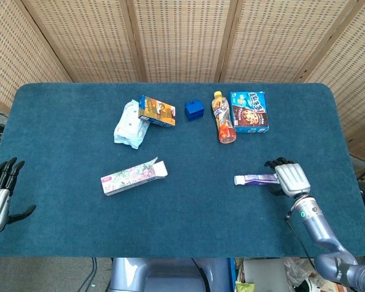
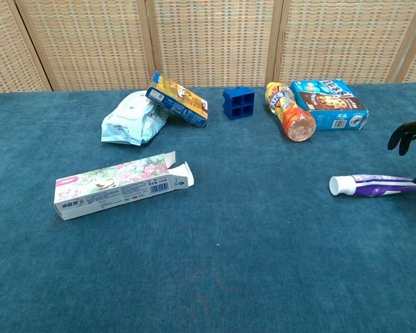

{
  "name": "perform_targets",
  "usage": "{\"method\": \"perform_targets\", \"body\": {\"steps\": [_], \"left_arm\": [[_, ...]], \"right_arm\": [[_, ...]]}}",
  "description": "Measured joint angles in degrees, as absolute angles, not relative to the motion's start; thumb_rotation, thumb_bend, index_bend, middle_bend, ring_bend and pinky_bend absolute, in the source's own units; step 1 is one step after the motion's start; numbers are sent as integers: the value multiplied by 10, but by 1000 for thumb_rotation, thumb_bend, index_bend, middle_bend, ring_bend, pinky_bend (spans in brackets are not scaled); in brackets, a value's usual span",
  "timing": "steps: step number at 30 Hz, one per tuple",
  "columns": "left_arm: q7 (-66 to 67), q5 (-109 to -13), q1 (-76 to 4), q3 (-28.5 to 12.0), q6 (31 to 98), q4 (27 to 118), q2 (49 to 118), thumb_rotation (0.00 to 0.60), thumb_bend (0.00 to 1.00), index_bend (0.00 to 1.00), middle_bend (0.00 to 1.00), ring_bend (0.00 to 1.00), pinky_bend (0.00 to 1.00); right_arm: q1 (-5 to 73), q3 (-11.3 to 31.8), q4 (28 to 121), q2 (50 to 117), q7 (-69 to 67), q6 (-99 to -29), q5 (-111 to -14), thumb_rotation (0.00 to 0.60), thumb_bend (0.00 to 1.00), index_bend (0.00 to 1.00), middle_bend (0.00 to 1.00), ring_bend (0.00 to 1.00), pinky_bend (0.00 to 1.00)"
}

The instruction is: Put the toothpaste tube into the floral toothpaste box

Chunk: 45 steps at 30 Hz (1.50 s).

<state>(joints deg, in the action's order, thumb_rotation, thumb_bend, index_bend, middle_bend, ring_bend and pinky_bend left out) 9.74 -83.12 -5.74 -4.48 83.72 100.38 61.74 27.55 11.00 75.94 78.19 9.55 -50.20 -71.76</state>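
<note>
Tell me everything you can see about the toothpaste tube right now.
The toothpaste tube lies flat on the blue table, right of centre. It looks like soft plastic, purple and white, with a white cap on its left end, pointing towards the floral box, which lies well apart. The right hand is at its tail end, fingers curled over it; whether they touch cannot be told.

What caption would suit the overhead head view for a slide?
Right hand poised at the tail of the toothpaste tube, with the open floral toothpaste box waiting across the blue table.
</note>
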Motion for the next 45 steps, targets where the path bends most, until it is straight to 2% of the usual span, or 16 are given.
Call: {"method": "perform_targets", "body": {"steps": [3,9,29,34,39,45], "left_arm": [[100,-821,-59,-47,834,1003,619,600,179,0,0,0,0],[105,-815,-63,-47,828,1002,620,600,180,0,0,0,0],[105,-804,-67,-47,826,1000,620,600,180,0,0,0,0],[106,-801,-68,-47,825,1000,621,600,179,0,0,0,0],[109,-798,-70,-47,823,1001,621,600,180,0,0,0,0],[111,-793,-73,-47,817,1001,622,600,179,0,0,0,0]], "right_arm": [[286,111,721,802,89,-483,-700,600,479,296,366,266,399],[297,100,690,819,69,-463,-688,600,479,297,366,266,399],[305,67,631,861,61,-483,-721,600,478,305,373,266,399],[305,59,603,876,55,-491,-732,600,478,395,454,313,399],[305,54,575,889,35,-501,-749,600,478,560,592,430,451],[303,47,571,889,-3,-522,-775,600,556,614,639,471,476]]}}
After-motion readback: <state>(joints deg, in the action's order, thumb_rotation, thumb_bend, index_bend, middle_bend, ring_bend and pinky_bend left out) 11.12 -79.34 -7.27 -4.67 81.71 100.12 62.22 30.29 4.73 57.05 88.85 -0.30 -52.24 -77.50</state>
